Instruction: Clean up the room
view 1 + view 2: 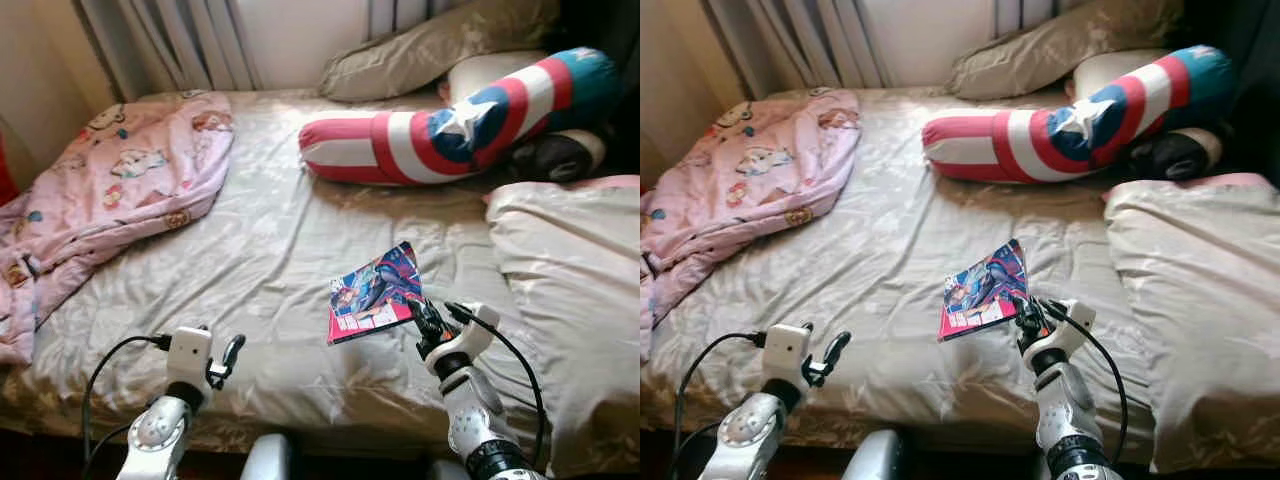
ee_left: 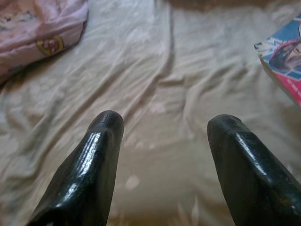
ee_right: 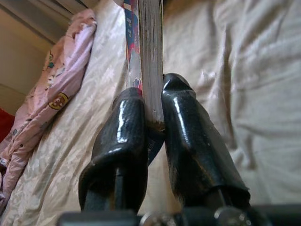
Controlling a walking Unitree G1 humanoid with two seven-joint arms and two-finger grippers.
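In the left eye view, a bed (image 1: 270,250) with a creased beige sheet spreads before the robot. The right gripper (image 1: 432,322) holds a comic book (image 1: 375,292) by its near corner, lifted and tilted above the sheet near the bed's front edge. The left gripper (image 1: 228,358) hovers over the front edge of the bed, its fingers released and holding nothing. A pink quilt (image 1: 110,190) lies crumpled along the bed's left side. A long striped bolster (image 1: 450,120) with a white star lies across the far right part of the bed, with a beige pillow (image 1: 430,45) behind it at the head corner. A folded pale blanket (image 1: 570,280) covers the right edge.

The right eye view shows the same scene.

In the left wrist view, the two black fingers (image 2: 89,174) stand well apart over bare sheet, with the comic book's corner and the quilt at either side.

In the right wrist view, both fingers (image 3: 193,141) are clenched on the book's edge, the pages pinched between them
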